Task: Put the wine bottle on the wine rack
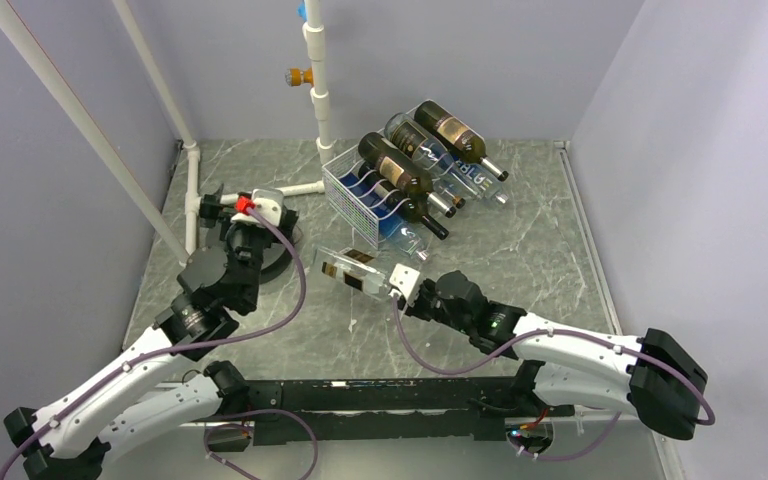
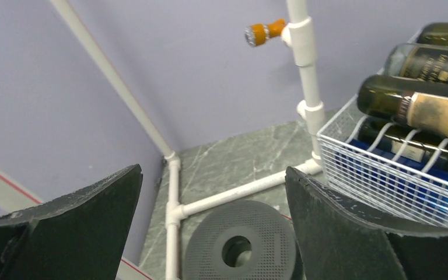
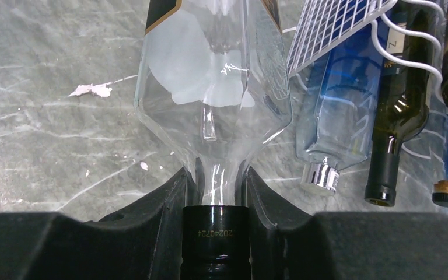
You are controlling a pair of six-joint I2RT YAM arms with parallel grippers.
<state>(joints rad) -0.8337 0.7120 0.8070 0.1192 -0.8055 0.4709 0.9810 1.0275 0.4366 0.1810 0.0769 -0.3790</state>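
Left end effector gapes wide; right end effector is clamped tight, arm outstretched.

I read "20240724", upside down, on black cap of clear bottle; rack btl labels too blurry.

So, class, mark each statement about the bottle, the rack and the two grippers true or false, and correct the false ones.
1. The right gripper is shut on the neck of the clear bottle. True.
2. The left gripper holds a bottle. False: it is open and empty.
3. The clear bottle lies in the rack. False: it is outside the rack, in front of it, held by the right gripper.
4. Several dark bottles lie on the rack. True.
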